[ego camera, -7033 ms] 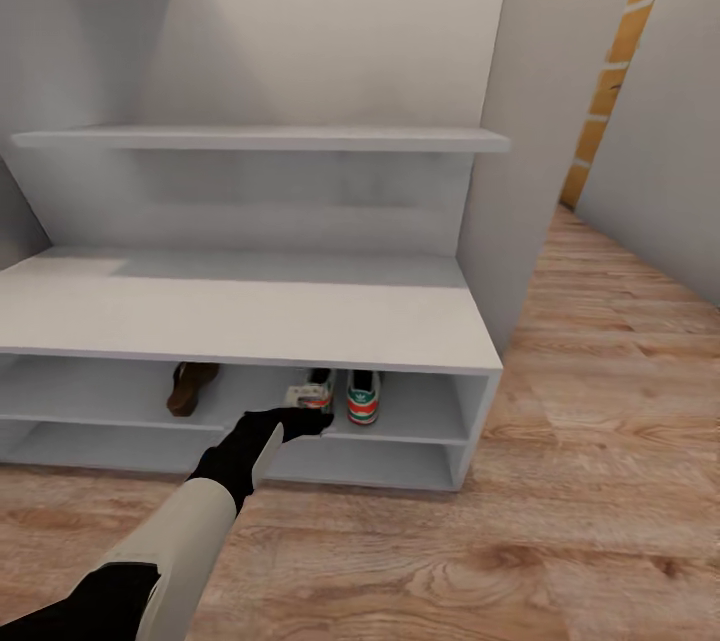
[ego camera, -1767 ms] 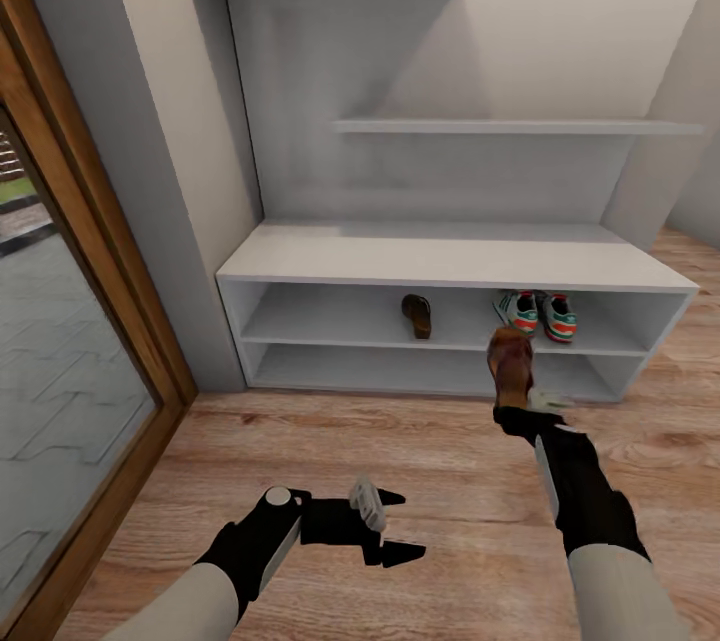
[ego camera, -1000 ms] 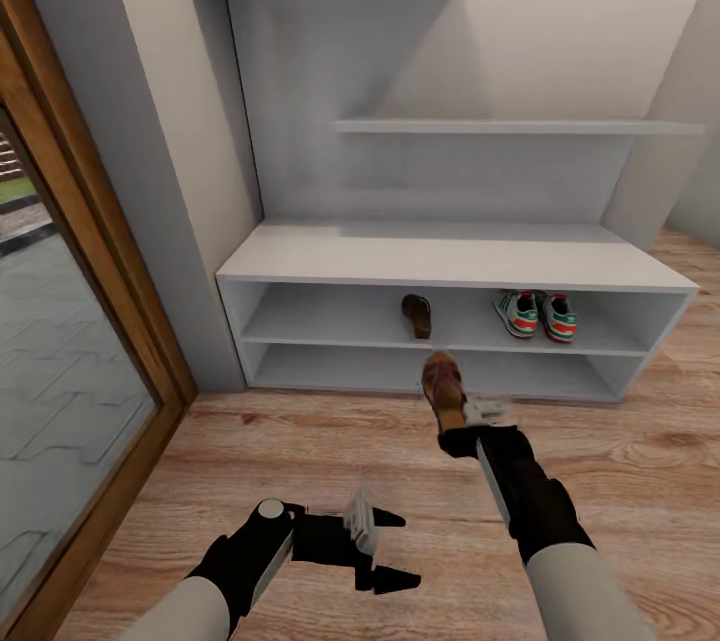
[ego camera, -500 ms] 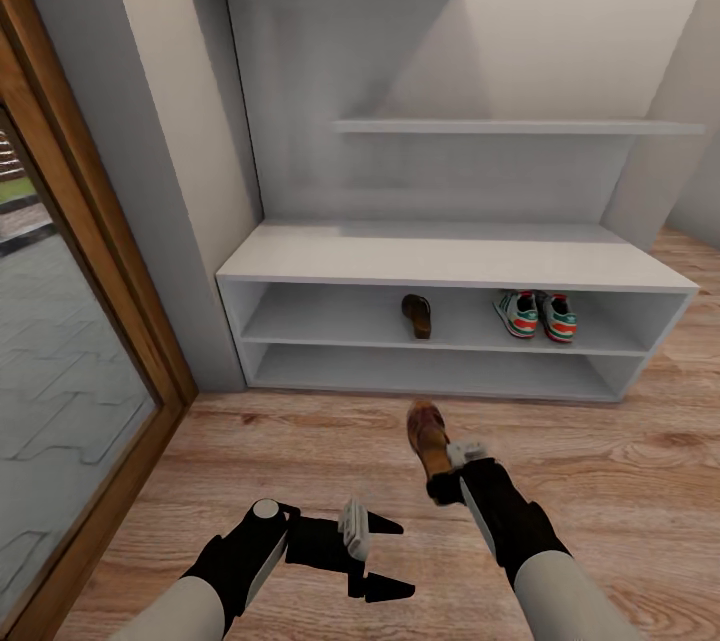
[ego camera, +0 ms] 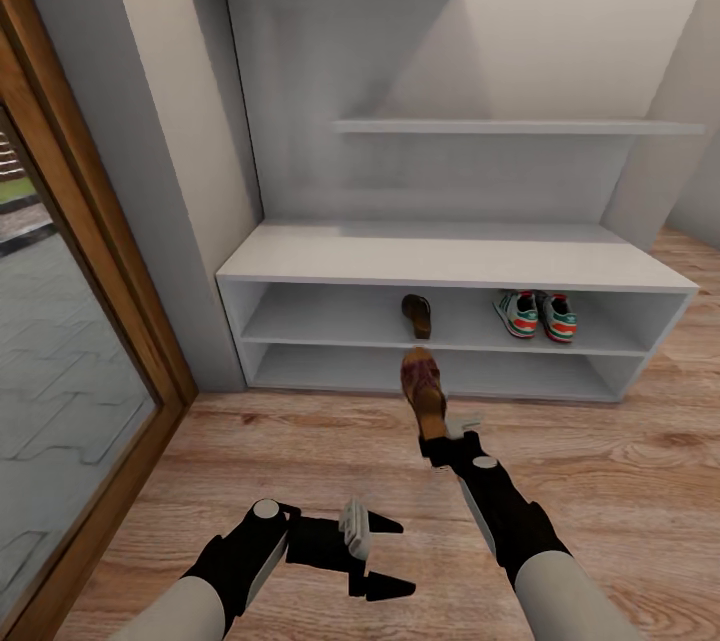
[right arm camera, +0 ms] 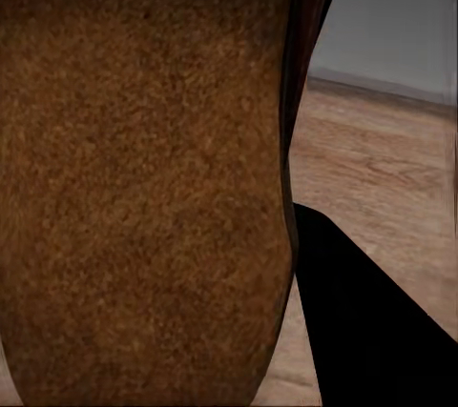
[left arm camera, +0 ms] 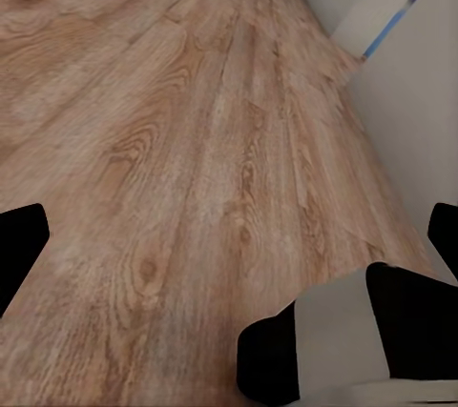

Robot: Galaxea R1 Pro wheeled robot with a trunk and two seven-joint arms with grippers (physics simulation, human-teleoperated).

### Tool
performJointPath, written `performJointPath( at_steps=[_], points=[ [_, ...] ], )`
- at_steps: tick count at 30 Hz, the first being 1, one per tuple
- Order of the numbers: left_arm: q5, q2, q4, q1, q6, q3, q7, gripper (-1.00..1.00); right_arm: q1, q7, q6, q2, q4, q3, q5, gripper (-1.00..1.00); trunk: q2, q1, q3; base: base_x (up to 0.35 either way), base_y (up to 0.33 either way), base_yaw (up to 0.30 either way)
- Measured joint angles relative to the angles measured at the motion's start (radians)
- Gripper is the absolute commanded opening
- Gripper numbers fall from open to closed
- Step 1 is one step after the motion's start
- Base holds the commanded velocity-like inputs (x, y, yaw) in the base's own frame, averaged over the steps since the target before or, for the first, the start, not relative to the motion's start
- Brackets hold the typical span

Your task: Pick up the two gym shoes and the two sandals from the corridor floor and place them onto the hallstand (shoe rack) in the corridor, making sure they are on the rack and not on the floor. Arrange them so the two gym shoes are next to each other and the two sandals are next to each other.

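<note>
Since half a second earlier, the right claw [ego camera: 437, 441] had carried the second sandal [ego camera: 422, 391] forward and higher, toward the hallstand [ego camera: 450, 266]. That claw was clamped on the sandal's heel end, holding it above the corridor floor [ego camera: 620, 461], toe toward the rack. Its sole showed a grainy brown. The left claw [ego camera: 385, 553] hung low, fingers spread wide, holding nothing. On the upper shelf row lay the other sandal [ego camera: 416, 315], and the two gym shoes [ego camera: 537, 314] sat side by side.
</note>
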Motion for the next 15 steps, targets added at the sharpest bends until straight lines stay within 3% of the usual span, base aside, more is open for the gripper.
performJointPath(
  at_steps=[3, 10, 15],
  points=[
    [0.0, 0.0, 0.001, 0.0, 0.0, 0.0, 0.004, 1.0, 0.0, 0.0, -0.055, 0.0, 0.0, -0.002, -0.001, -1.0, 0.0, 0.0, 0.0, 0.0, 0.0, 0.0],
    [0.001, -0.002, 0.001, 0.0, 0.0, -0.002, 0.005, 1.0, 0.0, 0.0, -0.092, -0.001, 0.001, -0.005, -0.002, -1.0, 0.0, 0.0, 0.0, 0.0, 0.0, 0.028],
    [0.001, -0.003, 0.001, 0.0, 0.001, -0.002, 0.005, 1.0, 0.0, 0.0, -0.097, 0.0, 0.001, -0.006, -0.002, -1.0, 0.0, 0.0, -0.002, 0.0, 0.0, 0.203]
  ],
)
